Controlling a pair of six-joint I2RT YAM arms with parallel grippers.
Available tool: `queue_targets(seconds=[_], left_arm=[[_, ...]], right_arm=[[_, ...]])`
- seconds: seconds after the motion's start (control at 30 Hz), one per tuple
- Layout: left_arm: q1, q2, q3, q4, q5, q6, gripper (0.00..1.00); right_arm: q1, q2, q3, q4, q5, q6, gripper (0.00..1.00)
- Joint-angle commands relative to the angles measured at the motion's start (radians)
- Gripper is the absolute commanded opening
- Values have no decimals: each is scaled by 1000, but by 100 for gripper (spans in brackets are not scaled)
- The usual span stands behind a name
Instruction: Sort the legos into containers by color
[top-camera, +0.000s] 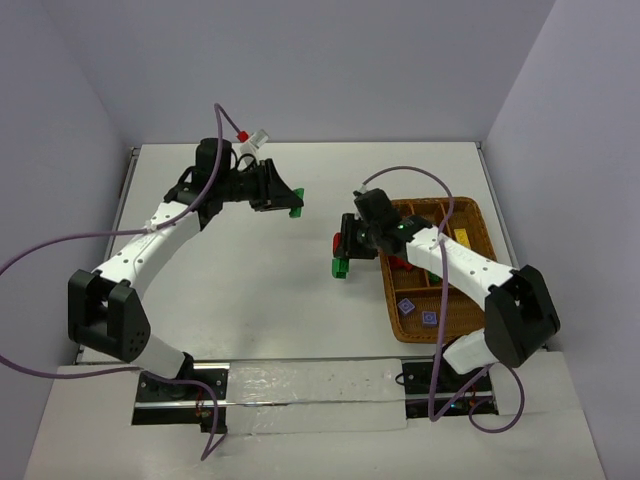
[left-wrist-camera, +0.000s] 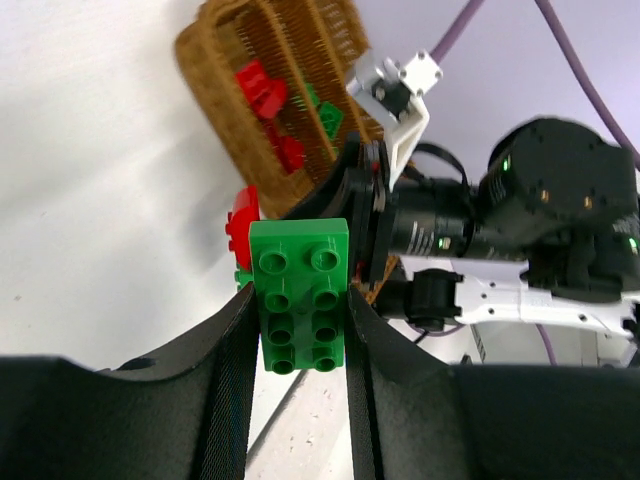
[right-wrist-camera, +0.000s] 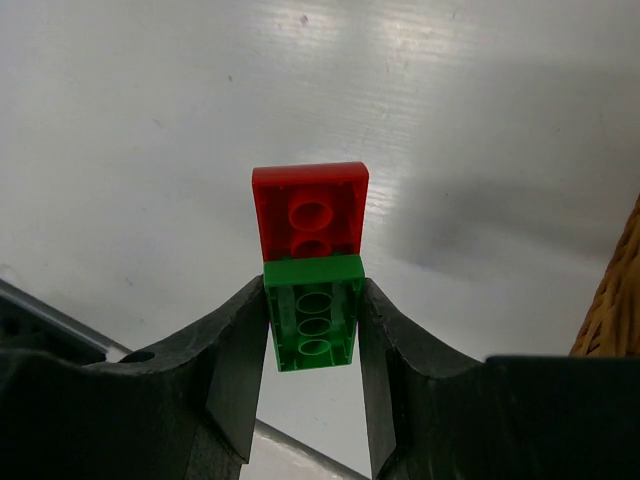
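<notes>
Jaws on both sides are clamped on legos. A green brick (left-wrist-camera: 300, 295) is pinched by its two long sides in the left jaws, up off the bench (top-camera: 250, 290). A red and green stack (right-wrist-camera: 312, 265) is held by its green half in the right jaws, just beside the wicker tray (left-wrist-camera: 212, 82). These bricks are likely light, hard and a bit slick, so flat sides are best squeezed, not studs.

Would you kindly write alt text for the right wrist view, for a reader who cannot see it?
The right gripper holds a green lego between its black jaws, a red lego attached at its far end, both showing hollow undersides. Behind is the white table, with an edge of the wicker tray at right.
</notes>
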Motion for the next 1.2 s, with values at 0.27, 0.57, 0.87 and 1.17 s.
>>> queue_targets(seconds=[0.27,0.57,0.87,1.17], left_arm=[[-13,30,56,-86,-146,5,0],[-98,120,76,-221,-428,12,0],[-238,328,72,-272,-663,-44,0],[-285,359,137,-250,-605,-61,0]], right_arm=[[24,82,49,-27,75,-34,81],[24,-28,65,-51,128,-17,78],[25,-115,68,-108,236,-16,76],[24,-239,-2,20,80,-31,68]])
